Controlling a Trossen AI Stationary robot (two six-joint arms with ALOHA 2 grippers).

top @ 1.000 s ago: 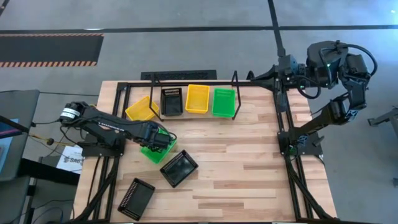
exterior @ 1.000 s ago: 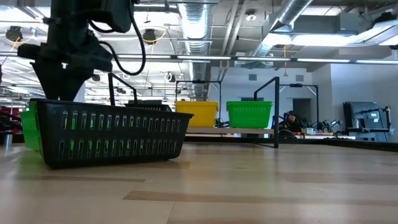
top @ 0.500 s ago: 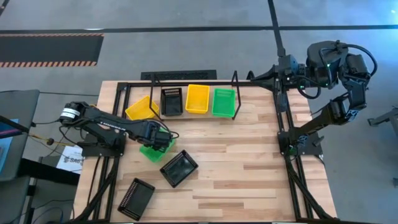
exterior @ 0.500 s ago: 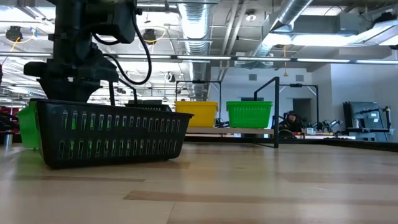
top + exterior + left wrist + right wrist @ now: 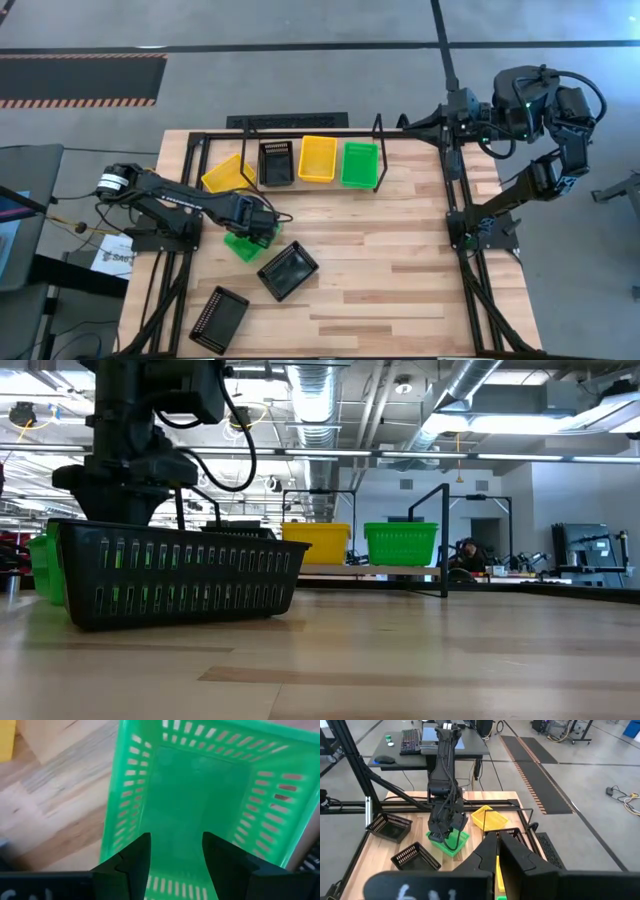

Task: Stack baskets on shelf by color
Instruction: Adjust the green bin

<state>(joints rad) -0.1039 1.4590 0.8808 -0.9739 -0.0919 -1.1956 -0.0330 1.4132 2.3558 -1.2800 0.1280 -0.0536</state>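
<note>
A bright green basket (image 5: 238, 246) sits on its base on the table's left part, beside a black basket (image 5: 288, 270). My left gripper (image 5: 256, 222) is right above the green one. In the left wrist view the gripper (image 5: 175, 865) is open, both fingers reaching down over the basket's floor (image 5: 200, 795) near one short wall. The shelf (image 5: 379, 150) at the far edge holds a black, a yellow and a green basket side by side. My right gripper (image 5: 498, 851) is shut and waits high beyond the table's far right corner. My left gripper comes at the green basket from above, pointing down, with its open fingers (image 5: 135, 862) over the inside near a short wall (image 5: 175, 887). Whether either finger touches the wall or floor, I cannot tell. The basket stays on the table.
A yellow basket (image 5: 226, 175) lies tilted against the shelf's left end. Another black basket (image 5: 219, 318) lies near the near left corner. The black basket (image 5: 180, 575) fills the low view's left. Bare wood spreads over the table's middle and right (image 5: 400, 260).
The green basket has slid a little toward the table's left edge, with my left gripper staying over it. The left arm's upper part has swung slightly toward the right.
</note>
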